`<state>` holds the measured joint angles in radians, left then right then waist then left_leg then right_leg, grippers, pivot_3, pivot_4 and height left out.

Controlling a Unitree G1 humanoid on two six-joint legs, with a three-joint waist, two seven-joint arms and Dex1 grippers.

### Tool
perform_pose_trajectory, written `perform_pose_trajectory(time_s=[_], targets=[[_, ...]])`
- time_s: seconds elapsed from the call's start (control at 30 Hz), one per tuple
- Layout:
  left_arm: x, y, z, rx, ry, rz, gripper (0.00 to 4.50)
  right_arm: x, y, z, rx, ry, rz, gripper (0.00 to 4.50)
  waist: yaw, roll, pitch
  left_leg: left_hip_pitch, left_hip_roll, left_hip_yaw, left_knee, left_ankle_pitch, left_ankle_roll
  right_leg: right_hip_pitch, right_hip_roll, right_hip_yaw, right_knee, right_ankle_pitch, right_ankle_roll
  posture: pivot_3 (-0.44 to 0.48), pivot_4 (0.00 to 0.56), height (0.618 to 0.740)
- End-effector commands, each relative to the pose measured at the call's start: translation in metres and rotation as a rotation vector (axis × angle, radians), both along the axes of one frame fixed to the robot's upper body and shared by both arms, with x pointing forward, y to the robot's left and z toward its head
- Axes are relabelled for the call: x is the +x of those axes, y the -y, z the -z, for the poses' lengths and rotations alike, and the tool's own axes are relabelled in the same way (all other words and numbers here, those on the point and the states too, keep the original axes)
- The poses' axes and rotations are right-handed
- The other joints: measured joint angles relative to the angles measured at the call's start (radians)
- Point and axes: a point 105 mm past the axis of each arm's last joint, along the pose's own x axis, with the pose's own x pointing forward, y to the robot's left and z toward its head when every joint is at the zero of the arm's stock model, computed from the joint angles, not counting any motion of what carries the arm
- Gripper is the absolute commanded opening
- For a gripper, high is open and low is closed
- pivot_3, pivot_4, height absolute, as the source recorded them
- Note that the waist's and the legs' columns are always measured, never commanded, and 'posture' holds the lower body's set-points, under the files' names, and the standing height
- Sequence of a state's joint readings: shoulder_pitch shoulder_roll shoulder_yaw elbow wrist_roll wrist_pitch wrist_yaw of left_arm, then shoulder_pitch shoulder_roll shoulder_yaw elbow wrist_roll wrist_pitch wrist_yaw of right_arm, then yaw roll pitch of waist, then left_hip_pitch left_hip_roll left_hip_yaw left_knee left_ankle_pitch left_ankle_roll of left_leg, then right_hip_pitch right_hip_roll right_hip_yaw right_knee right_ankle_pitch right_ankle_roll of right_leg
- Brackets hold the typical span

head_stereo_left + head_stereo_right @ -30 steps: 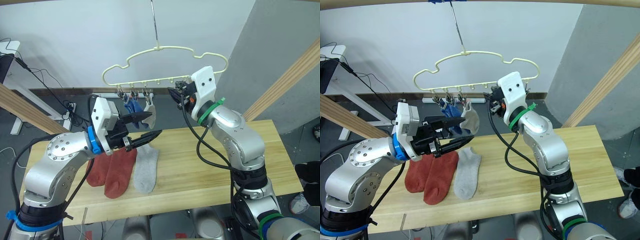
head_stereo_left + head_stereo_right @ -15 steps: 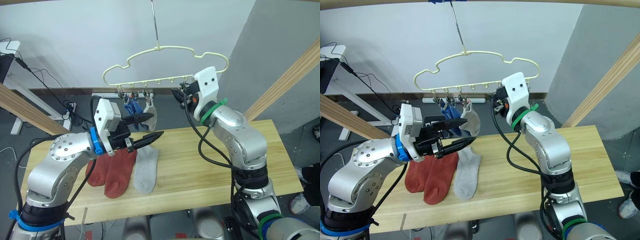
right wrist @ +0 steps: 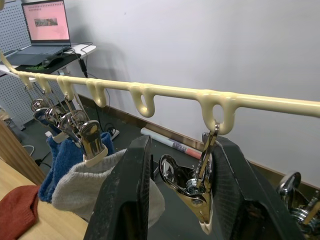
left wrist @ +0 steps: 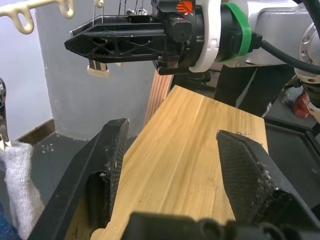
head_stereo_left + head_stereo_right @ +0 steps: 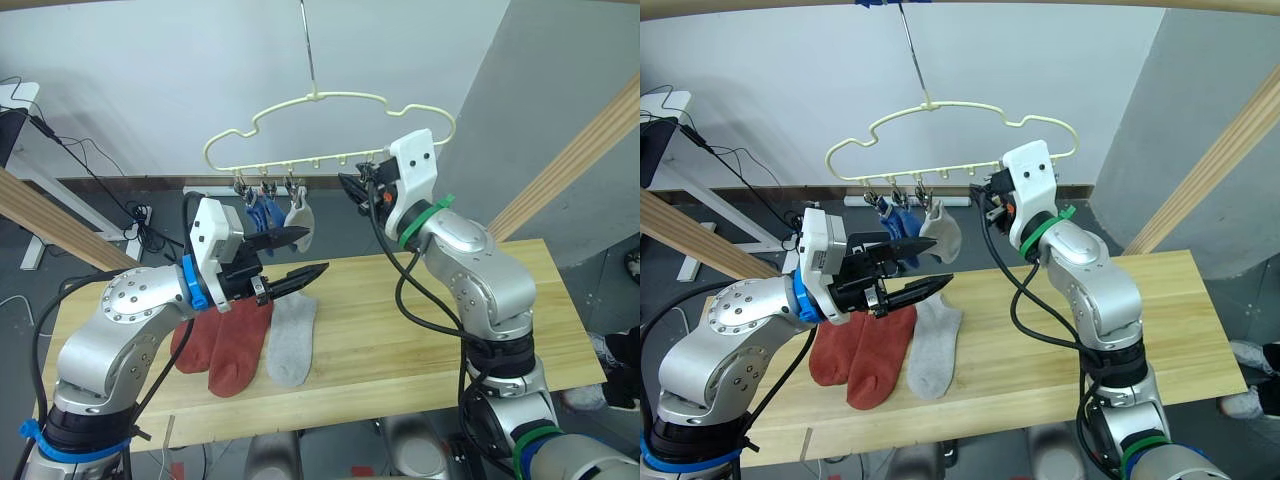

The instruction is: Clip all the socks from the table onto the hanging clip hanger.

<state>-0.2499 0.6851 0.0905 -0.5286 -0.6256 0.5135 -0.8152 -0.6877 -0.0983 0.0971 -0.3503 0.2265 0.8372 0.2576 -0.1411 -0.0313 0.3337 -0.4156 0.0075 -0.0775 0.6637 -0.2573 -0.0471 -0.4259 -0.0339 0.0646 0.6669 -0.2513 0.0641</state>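
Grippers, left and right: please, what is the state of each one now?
Left gripper: open, holding nothing, above the table.
Right gripper: open, fingers either side of a clip on the hanger.

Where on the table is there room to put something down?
The table is bare from the grey sock across to its far right end, under the right arm. The left part is crowded: two red socks lie beside the grey one, and the left gripper hangs open above them.
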Motion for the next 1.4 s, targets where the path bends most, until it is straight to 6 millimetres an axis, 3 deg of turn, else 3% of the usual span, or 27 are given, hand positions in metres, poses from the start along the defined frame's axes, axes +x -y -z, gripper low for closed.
perform_pose_trajectory(time_s=[0.03, 1.07, 1.17, 1.27, 1.4], targets=[[-0.002, 0.002, -0.006, -0.001, 0.038, 0.007, 3.08, -0.007, -0.001, -0.019, 0.034, 0.064, -0.01, 1.67, 0.0, 0.0, 0.0, 0.0, 0.0, 0.0, 0.0, 0.0, 0.0, 0.0, 0.0, 0.0, 0.0, 0.0, 0.0, -0.211, 0.292, 0.735], [-0.002, 0.003, -0.002, -0.009, 0.019, -0.005, 3.08, -0.009, -0.002, -0.018, 0.053, 0.059, 0.053, 1.67, -0.001, 0.0, 0.0, 0.0, 0.0, 0.0, 0.0, 0.0, 0.0, 0.0, 0.0, 0.0, 0.001, 0.0, 0.0, -0.215, 0.287, 0.735], [-0.002, 0.002, -0.001, -0.015, 0.016, -0.01, 3.08, -0.008, -0.002, -0.018, 0.053, 0.06, 0.055, 0.75, -0.001, 0.0, 0.0, 0.0, 0.0, 0.0, 0.0, 0.0, 0.0, 0.0, 0.0, 0.0, 0.001, 0.0, 0.0, -0.215, 0.287, 0.735], [0.001, 0.0, 0.001, -0.013, 0.024, -0.046, 3.08, -0.009, -0.002, -0.019, 0.054, 0.063, 0.051, 0.11, -0.001, 0.0, 0.0, 0.0, 0.0, 0.0, 0.0, 0.0, 0.0, 0.0, 0.0, 0.0, 0.001, 0.0, 0.0, -0.215, 0.29, 0.735], [0.004, -0.001, 0.004, -0.022, 0.027, -0.093, 3.08, -0.009, -0.003, -0.019, 0.056, 0.066, 0.047, 0.02, -0.001, 0.0, 0.0, 0.0, 0.0, 0.0, 0.0, 0.0, 0.0, 0.0, 0.0, 0.0, 0.001, 0.0, 0.0, -0.215, 0.29, 0.735]])
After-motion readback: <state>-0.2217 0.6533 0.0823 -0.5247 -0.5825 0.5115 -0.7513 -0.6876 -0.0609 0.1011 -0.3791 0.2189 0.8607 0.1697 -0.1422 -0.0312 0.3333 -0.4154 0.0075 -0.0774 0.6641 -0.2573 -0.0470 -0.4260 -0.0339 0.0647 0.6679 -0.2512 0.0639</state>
